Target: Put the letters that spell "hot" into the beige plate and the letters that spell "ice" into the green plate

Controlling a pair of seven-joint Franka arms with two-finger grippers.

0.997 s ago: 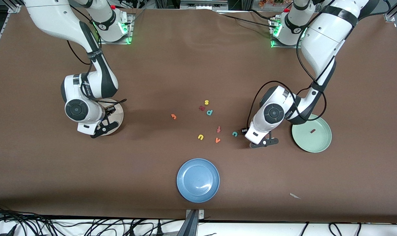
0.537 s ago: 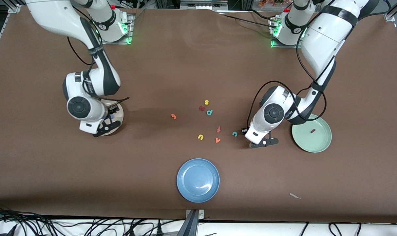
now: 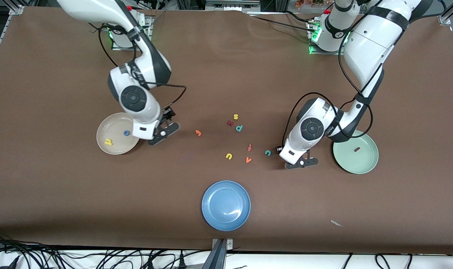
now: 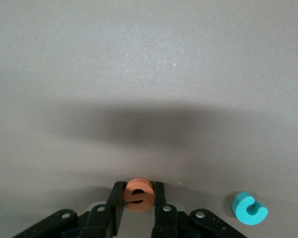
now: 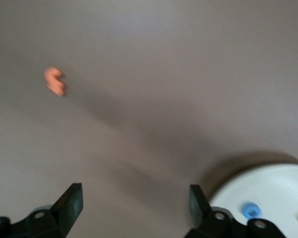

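A: Letters, handling?
B: Foam-like by the look, so judged very light, slightly soft, not fragile. Small and flat on the table [image 3: 62, 186], so best pinched low across the outer edges, gently, or likely to pop out

A: Look of each?
B: Orange e [image 4: 137, 194] round and chunky, teal c [image 3: 267, 152] an open curl, dark red i [image 3: 357, 149] a short stick. Yellow h [image 3: 108, 142], blue o [image 3: 126, 133] a small ring, orange t [image 3: 198, 132] a stubby hooked shape

A: Positions?
B: Dark red i lying in the green plate [image 3: 368, 164]. Teal c on the table just beside the left gripper [image 4: 138, 196]. Yellow h and blue o in the beige plate [image 3: 103, 130]. Orange t loose on the table, between the beige plate and the spare letters

A: Fingers?
B: Left gripper closed narrow, orange e clamped between the two pads, low near the table beside the green plate. Right gripper [image 5: 136, 198] spread wide, holding nothing, over bare table just beside the beige plate's rim, pointed toward the orange t

A: Remaining, as a guess?
B: Orange e and teal c to green, orange t to beige
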